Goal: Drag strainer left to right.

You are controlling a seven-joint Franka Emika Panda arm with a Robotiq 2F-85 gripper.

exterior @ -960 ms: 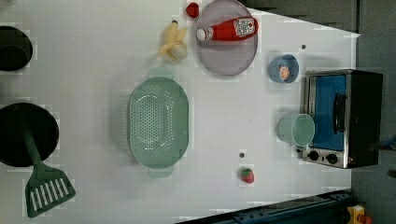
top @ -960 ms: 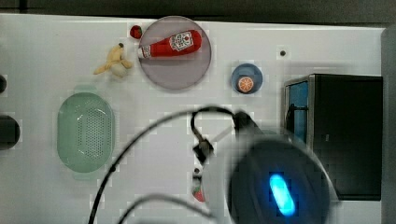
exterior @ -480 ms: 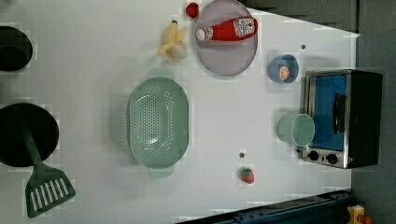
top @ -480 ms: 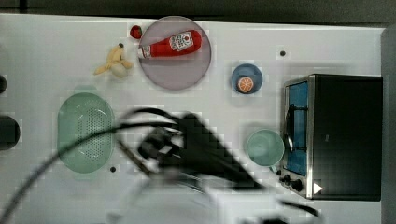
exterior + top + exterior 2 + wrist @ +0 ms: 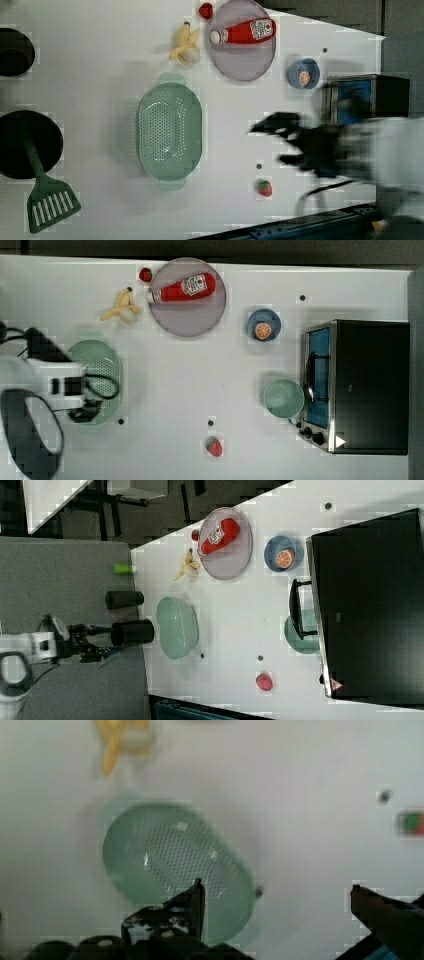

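Note:
The strainer (image 5: 102, 377) is a pale mint-green oval colander with a dotted inside, lying at the top view's left on the white table (image 5: 200, 390). My arm (image 5: 60, 387) hangs over the strainer's left part in the top view and hides it. In the wrist view the strainer (image 5: 175, 860) lies below my gripper (image 5: 277, 895), which is open, with one finger (image 5: 197, 902) over the strainer's rim and nothing between the fingers. The left view has the whole strainer (image 5: 170, 131), with the arm (image 5: 320, 145) a blur well off to the left view's right. The right view places the gripper (image 5: 97, 641) left of the strainer (image 5: 176, 627).
A plate (image 5: 200, 320) with a ketchup bottle (image 5: 182, 288), a banana (image 5: 122, 307) and a strawberry (image 5: 145, 274) lie at the back. A blue bowl (image 5: 263, 326), a mint bowl (image 5: 283, 398), a toaster oven (image 5: 360, 385) and a strawberry (image 5: 214, 446) lie to the top view's right. A green spatula (image 5: 47, 200) lies across a black pan at the left view's far left.
In the top view my arm has swept from the lower right across to the left, ending over the strainer. The arm has come into the left view. The strainer has not moved.

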